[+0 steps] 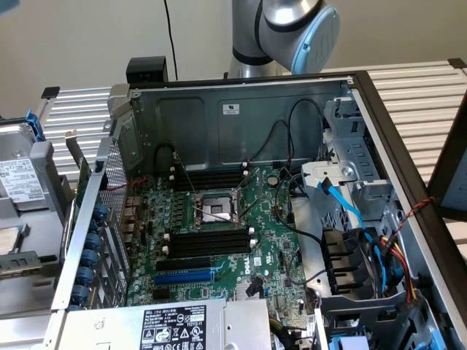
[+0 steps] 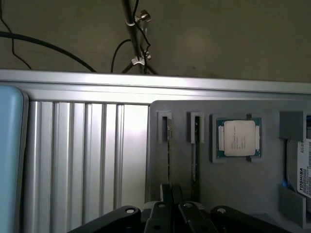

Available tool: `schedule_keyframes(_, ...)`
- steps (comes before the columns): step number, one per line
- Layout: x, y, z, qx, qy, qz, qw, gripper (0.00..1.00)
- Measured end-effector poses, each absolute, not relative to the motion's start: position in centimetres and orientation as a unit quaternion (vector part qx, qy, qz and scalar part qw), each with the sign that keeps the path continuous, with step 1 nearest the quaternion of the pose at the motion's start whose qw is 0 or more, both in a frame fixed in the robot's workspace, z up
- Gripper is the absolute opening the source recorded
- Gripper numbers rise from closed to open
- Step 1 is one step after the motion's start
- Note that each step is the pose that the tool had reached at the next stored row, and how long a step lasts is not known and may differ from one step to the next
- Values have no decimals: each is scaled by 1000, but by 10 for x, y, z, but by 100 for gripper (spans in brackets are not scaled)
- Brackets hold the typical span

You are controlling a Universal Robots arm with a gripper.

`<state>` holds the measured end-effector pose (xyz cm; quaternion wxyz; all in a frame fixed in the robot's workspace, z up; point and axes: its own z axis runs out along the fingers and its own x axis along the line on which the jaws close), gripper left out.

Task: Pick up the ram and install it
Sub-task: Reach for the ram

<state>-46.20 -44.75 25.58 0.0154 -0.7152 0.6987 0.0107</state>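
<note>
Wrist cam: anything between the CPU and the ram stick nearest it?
No. In the wrist view, bare grey tray separates the CPU from that ram stick.

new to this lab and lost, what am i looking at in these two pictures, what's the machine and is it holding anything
The machine is a robot arm; its silver and blue joint shows at the back of the exterior view, taken by a camera off the arm. That view looks into an open computer case with its motherboard and black memory slots. The wrist view comes from a camera on the arm, looking past its fingers, which are shut on a ram stick. Beyond them a grey tray on a ribbed metal table keeps a second ram stick standing on edge, a processor chip and a hard drive.
</note>
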Motion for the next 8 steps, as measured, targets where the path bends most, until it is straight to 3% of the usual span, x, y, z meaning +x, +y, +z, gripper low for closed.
schedule_keyframes(8,-462,-448,245,-715,699,11,15,12)
